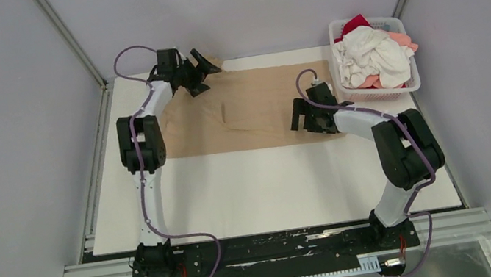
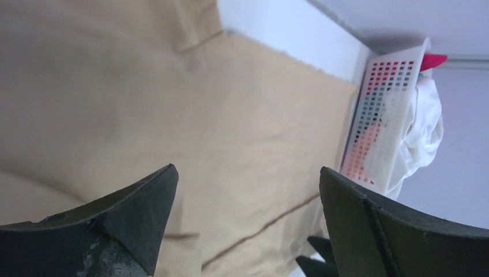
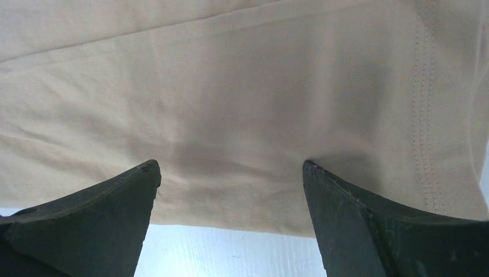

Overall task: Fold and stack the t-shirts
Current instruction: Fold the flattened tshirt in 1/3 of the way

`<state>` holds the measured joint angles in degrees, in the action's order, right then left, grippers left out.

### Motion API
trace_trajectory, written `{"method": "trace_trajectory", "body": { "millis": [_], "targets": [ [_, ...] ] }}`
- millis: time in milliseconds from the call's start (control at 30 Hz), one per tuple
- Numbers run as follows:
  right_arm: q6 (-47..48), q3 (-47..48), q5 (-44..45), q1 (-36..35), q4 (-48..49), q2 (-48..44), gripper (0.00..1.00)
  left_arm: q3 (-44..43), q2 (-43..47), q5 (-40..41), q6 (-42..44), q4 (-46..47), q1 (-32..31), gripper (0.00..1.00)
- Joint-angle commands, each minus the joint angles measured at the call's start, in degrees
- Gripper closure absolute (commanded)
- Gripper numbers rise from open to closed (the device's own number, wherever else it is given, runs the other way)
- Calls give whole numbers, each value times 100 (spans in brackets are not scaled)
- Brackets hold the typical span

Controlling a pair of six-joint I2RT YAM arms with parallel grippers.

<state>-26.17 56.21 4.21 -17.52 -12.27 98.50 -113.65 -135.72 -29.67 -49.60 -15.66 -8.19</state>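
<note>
At the far right corner of the table point(image 1: 272, 186), close to its edge: white plastic lattice basket point(image 1: 393, 90), upright, piled above its rim. Holds a crumpled white t-shirt point(image 1: 371, 55) on top, a red t-shirt point(image 1: 357, 23) poking out at the far side, and a coral-pink t-shirt point(image 1: 402, 39) showing at the right and again lower down beneath the white. Just left of the basket, across the far half of the table: large tan-beige t-shirt point(image 1: 252, 104), spread flat with a few creases, right edge reaching the basket wall. Over the far left corner of that tee: left gripper point(image 1: 205, 76), jaws spread wide, nothing between them. Over the near right edge of the tee, beside the basket: right gripper point(image 1: 303, 122), jaws likewise wide apart and empty, low above the cloth near its stitched hem; contact with the fabric not clear.
</note>
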Motion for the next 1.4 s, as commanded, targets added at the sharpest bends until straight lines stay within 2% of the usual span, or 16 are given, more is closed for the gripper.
{"method": "trace_trajectory", "body": {
  "millis": [0, 133, 233, 400, 533, 767, 933, 1133, 1267, 1367],
  "targets": [
    [40, 32, 80, 40, 99, -113, 0, -1522, -723, 161, 103, -1065, -109, 0],
    [54, -2, 199, 39, 81, -190, 0, -1190, -277, 500, 493, -1176, -130, 0],
    [55, 11, 251, 45, 76, -238, 0, -812, 373, 1338, 961, -1413, -131, 0],
    [67, 88, 304, 43, 75, -197, 0, 327, 1785, 2218, 1253, -1245, -137, 0],
    [60, 143, 434, 51, 72, -100, 0, 1132, 2448, 2669, 1384, -1259, -134, 0],
    [64, 109, 549, 78, 68, 119, 0, 3552, 3154, 2543, 1117, -618, -78, 0],
    [-20, -86, 555, 70, 22, 109, 0, 4462, 3148, 2452, 910, -357, 5, 0],
    [-196, -846, 344, 12, -179, -464, 0, 5305, 3385, 2615, 765, -347, 22, 0],
    [-349, -1244, 268, -178, -730, -973, 0, 6229, 3999, 2421, 508, -321, 23, 0],
    [-527, -1660, 89, -365, -1117, -1499, 0, 7276, 4825, 2252, 167, -295, 5, 0]
  ]
}}
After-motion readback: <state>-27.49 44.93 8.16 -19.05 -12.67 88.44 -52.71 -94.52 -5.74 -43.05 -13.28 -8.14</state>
